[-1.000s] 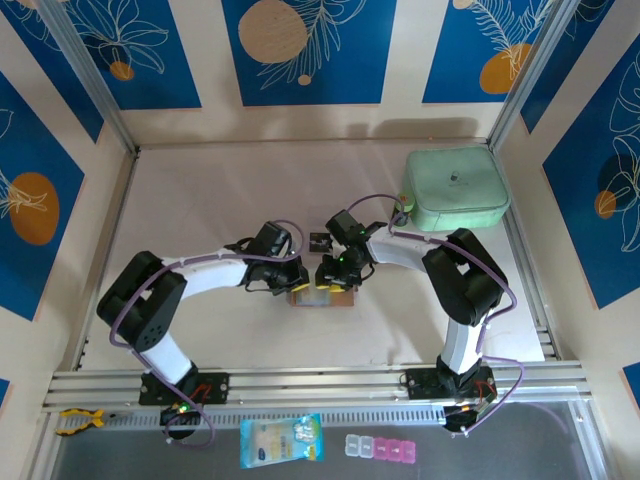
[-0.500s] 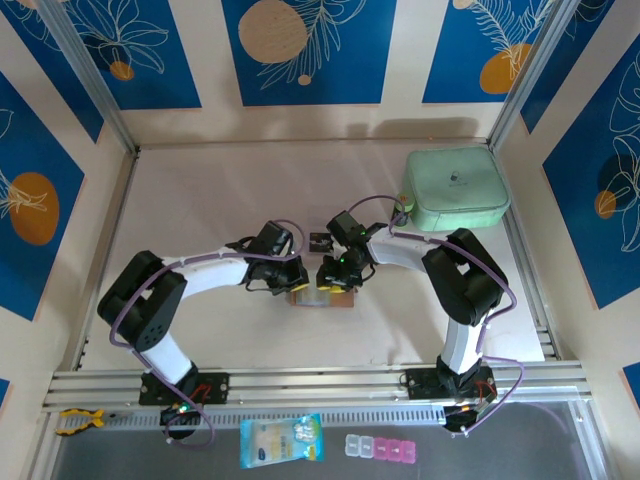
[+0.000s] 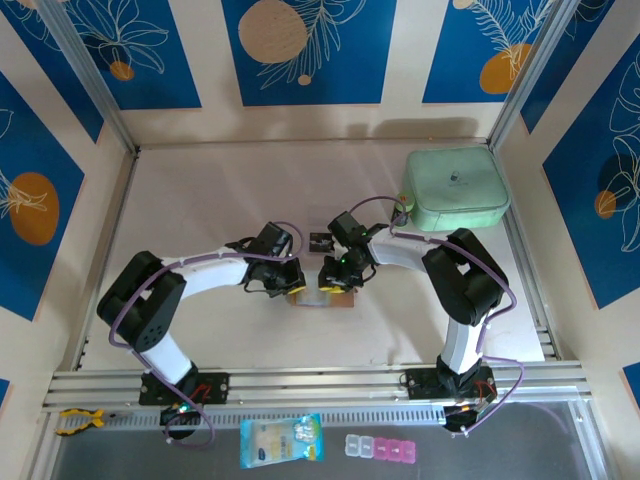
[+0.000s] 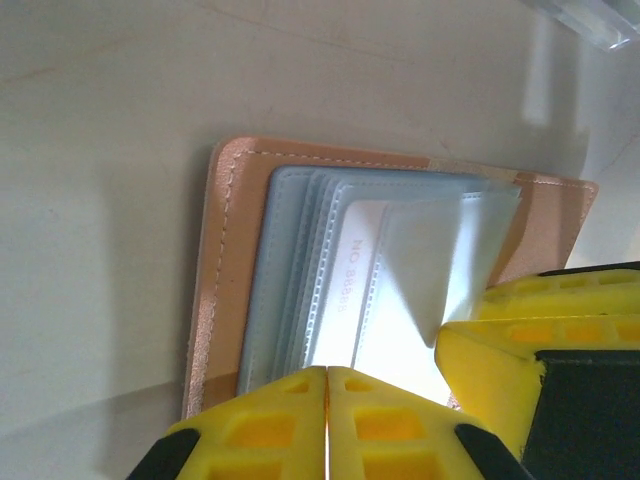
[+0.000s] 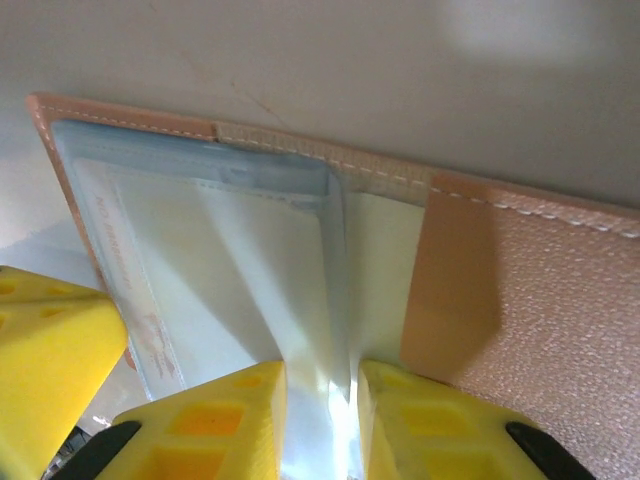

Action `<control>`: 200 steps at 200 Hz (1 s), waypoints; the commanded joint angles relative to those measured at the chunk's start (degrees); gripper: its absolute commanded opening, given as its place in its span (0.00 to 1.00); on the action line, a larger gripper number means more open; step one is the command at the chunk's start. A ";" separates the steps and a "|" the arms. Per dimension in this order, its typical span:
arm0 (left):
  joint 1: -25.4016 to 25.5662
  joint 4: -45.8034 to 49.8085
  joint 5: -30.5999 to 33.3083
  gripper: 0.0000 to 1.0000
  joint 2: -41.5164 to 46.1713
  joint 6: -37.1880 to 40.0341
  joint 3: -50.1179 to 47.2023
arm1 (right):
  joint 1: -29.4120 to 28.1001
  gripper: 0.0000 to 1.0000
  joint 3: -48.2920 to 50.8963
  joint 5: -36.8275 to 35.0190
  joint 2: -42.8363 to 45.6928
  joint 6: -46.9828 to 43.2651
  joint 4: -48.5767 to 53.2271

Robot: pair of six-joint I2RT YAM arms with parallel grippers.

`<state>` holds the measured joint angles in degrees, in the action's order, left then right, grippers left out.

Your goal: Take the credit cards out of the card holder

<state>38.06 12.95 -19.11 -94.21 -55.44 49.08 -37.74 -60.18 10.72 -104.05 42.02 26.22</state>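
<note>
The card holder [image 3: 322, 297] lies open at the table's middle, tan-pink with pale grey pockets [image 4: 300, 270]. My left gripper [image 3: 291, 283] is shut, its fingertips [image 4: 290, 395] resting on the near edge of the pockets. A pale insert with a printed number [image 4: 362, 285] shows inside one pocket. My right gripper [image 3: 336, 277] stands over the holder's right half [image 5: 540, 290], its jaws a narrow gap apart, with a raised pale pocket leaf [image 5: 322, 400] between them. A small dark credit card [image 3: 320, 241] lies on the table just behind the holder.
A large mint-green case [image 3: 455, 188] sits at the back right. Below the near rail [image 3: 320, 380] lie a blue-and-yellow packet [image 3: 282, 440] and a small pink-and-clear box [image 3: 385, 448]. Both arms crowd the table's middle.
The right jaws have narrowed around the raised pocket leaf. The left gripper stays shut on the holder's edge, and neither arm has shifted much.
</note>
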 commanded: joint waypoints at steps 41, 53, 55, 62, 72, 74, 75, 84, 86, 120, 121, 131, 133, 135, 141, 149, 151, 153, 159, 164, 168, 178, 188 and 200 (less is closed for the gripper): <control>0.65 2.00 0.69 0.09 0.44 0.07 1.19 | 0.78 0.18 2.59 0.69 1.69 0.61 -0.42; 0.61 1.78 0.42 0.09 0.26 0.16 1.29 | 0.97 0.18 3.03 1.22 1.83 0.86 -1.02; 0.61 1.81 0.45 0.09 0.19 0.16 1.28 | 1.04 0.18 3.13 1.34 1.90 0.87 -1.17; 0.64 1.68 0.35 0.09 0.17 0.19 1.33 | 1.21 0.18 3.51 1.86 1.96 1.03 -1.75; 0.61 1.75 0.25 0.09 0.17 0.18 1.53 | 1.50 0.18 4.28 2.69 2.17 1.43 -2.89; 0.61 1.78 0.29 0.09 0.17 0.16 1.54 | 1.58 0.18 4.46 2.76 2.27 1.52 -3.14; 0.61 1.75 0.25 0.09 0.17 0.16 1.54 | 1.60 0.18 4.50 2.79 2.32 1.55 -3.30; 0.67 1.75 0.13 0.09 0.13 0.25 1.71 | 1.85 0.18 5.13 3.29 2.43 1.82 -4.10; 0.62 1.76 0.09 0.09 0.10 0.25 1.72 | 1.94 0.18 5.26 3.46 2.44 1.88 -4.30; 0.99 1.77 -0.59 0.09 -0.53 0.50 2.40 | 2.84 0.18 6.74 5.01 2.47 2.32 -6.26; 1.02 1.79 -0.58 0.09 -0.53 0.50 2.46 | 2.84 0.18 6.74 5.06 2.51 2.30 -6.26; 1.18 2.05 -0.81 0.09 -0.76 0.74 2.76 | 2.93 0.18 6.83 5.10 2.62 2.28 -6.35; 1.17 2.12 -0.81 0.09 -0.83 0.72 2.90 | 2.93 0.18 6.83 5.10 2.62 2.28 -6.35; 1.22 2.13 -0.79 0.09 -0.87 0.70 2.96 | 2.93 0.18 6.83 5.10 2.60 2.28 -6.38; 1.31 2.16 -0.86 0.09 -0.97 0.77 3.18 | 2.93 0.18 6.83 5.05 2.57 2.28 -6.37; 1.43 2.38 -0.88 0.09 -1.14 1.00 3.51 | 2.93 0.18 6.83 5.17 2.61 2.28 -6.44; 1.47 2.42 -0.91 0.09 -1.23 1.01 3.62 | 2.93 0.18 6.83 5.18 2.58 2.28 -6.44; 1.55 2.54 -0.92 0.09 -1.30 1.09 3.67 | 2.93 0.18 6.83 5.23 2.59 2.28 -6.44; 1.65 2.90 -0.92 0.09 -1.59 1.16 3.99 | 2.93 0.18 6.83 5.24 2.61 2.28 -6.49; 1.66 3.23 -0.90 0.09 -1.84 1.36 4.38 | 2.99 0.18 6.91 5.19 2.62 2.25 -6.44; 1.82 3.43 -0.92 0.09 -2.00 1.38 4.53 | 2.93 0.18 6.92 5.21 2.57 2.28 -6.51; 1.97 3.76 -1.05 0.09 -2.45 1.47 5.00 | 3.00 0.18 6.92 5.28 2.60 2.19 -6.44; 2.03 4.18 -1.18 0.09 -3.01 1.55 5.39 | 2.98 0.18 6.94 5.28 2.57 2.19 -6.52; 2.16 4.60 -1.26 0.09 -3.54 1.65 5.76 | 3.06 0.18 7.00 5.31 2.58 2.19 -6.44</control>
<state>39.42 14.68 -19.29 -96.20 -55.00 53.04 -35.09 -54.54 15.75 -102.41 43.55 18.90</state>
